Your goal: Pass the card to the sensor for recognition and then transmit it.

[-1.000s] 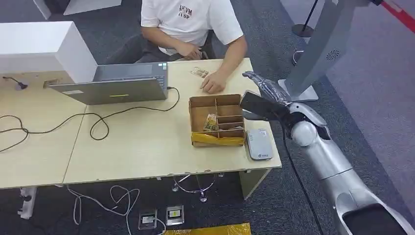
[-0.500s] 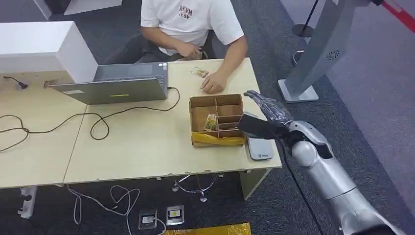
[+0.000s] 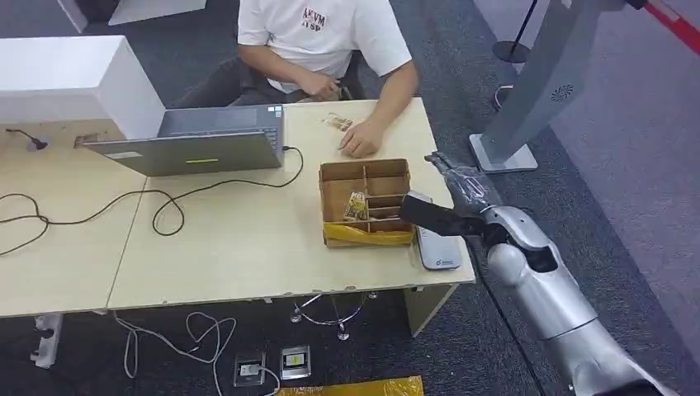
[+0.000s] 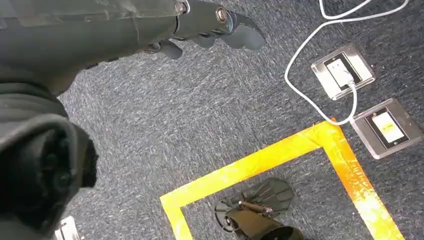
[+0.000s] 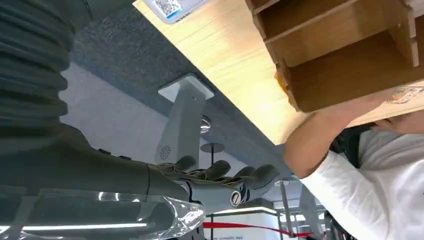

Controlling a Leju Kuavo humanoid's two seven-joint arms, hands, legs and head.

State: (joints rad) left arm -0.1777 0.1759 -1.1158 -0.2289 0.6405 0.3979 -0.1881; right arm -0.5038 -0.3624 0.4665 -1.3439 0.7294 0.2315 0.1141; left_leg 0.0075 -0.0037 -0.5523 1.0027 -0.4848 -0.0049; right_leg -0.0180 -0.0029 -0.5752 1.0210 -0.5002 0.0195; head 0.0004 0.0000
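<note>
My right hand [image 3: 467, 191] hangs over the table's right edge and holds nothing; the wrist's dark camera mount sticks out to the left. The mount hovers just above the far end of the white sensor [image 3: 437, 249], which lies on the table beside the cardboard box; I cannot tell whether they touch. In the right wrist view the sensor's labelled face [image 5: 170, 7] shows only at the top edge, far from the right hand's outstretched fingers [image 5: 227, 179]. My left hand [image 4: 200, 27] hangs over the carpet with nothing in it, fingers apart.
A divided cardboard box [image 3: 366, 200] holding small packets stands left of the sensor. A person sits at the far side, one hand [image 3: 361, 142] on the table. A laptop [image 3: 198, 142], cables [image 3: 157, 210] and a white box [image 3: 74, 78] lie to the left. A grey stand [image 3: 536, 82] rises at right.
My right hand has come down and toward the near edge empty, staying to the right of the box. The person has stayed put.
</note>
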